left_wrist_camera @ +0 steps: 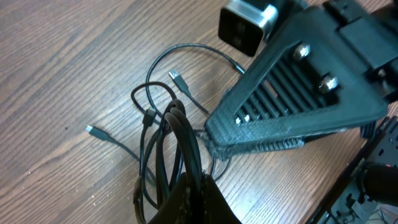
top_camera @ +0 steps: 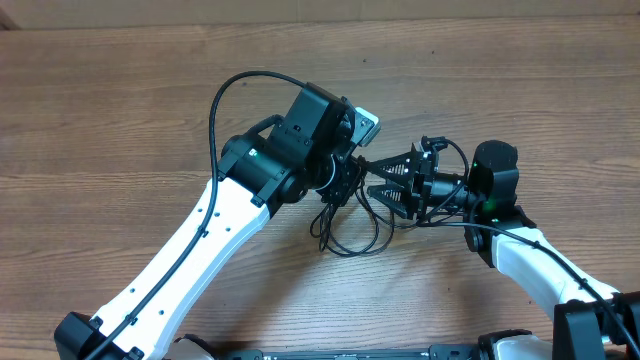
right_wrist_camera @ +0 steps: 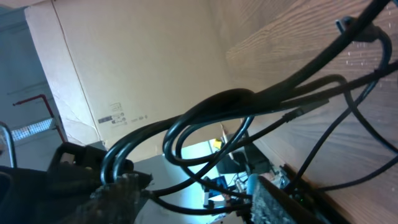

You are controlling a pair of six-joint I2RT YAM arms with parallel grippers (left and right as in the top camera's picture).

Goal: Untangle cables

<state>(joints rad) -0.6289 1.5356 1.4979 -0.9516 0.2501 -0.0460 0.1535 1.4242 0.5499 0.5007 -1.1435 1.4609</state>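
at the middle of the table (top_camera: 120,90), on the left side, my left pincer (left_wrist_camera: 194,199) is pinching a bunch of the cables (left_wrist_camera: 155,134). beyond it the rest lie in crossed loops on the wood, with two plug ends (left_wrist_camera: 177,77) lying free. further right, my right pincer (top_camera: 374,177) looks spread, with strands running between its fingers. i judge little is done: the cords are one knot between both pincers, none laid apart yet.

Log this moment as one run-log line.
left gripper: shut on cables | right gripper: open, strands over one finger | cables: tangled, plugs on table
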